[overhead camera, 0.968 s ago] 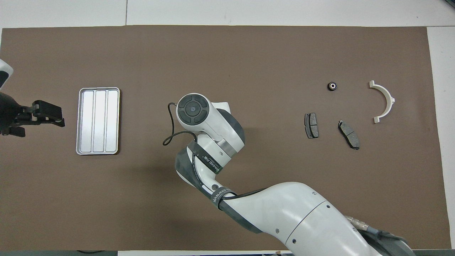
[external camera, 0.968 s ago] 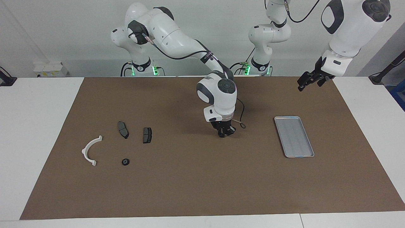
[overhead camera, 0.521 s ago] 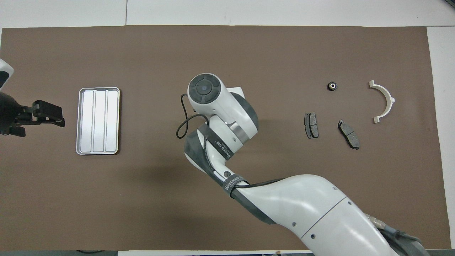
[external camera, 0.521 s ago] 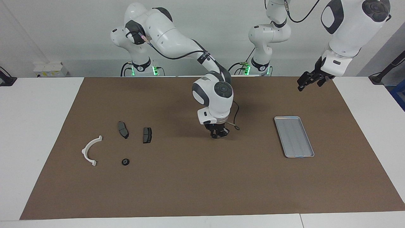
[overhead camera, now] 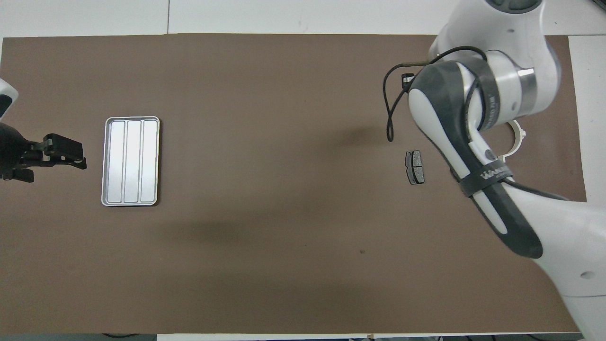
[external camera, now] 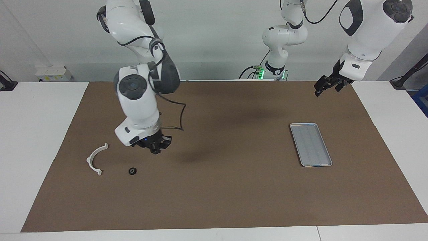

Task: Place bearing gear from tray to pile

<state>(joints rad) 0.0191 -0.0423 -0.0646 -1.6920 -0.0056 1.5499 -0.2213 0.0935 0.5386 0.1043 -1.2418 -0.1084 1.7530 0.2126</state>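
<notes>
1. Currently, right claw [external camera: 157,147] is hanging pinched shut above the pile, holding something; left claw [external camera: 326,85] is waiting spread wide, near the tray [external camera: 311,144].
2. Risk, as I'm judging it: a low sweep could knock the bearing gear [external camera: 132,171].
3. Gear is lying flat beside the white bracket [external camera: 95,159]: small, dark, ring-shaped.

The tray [external camera: 310,144] lies toward the left arm's end — bracket [external camera: 95,159] and bearing gear [external camera: 132,171] toward the right arm's.
</notes>
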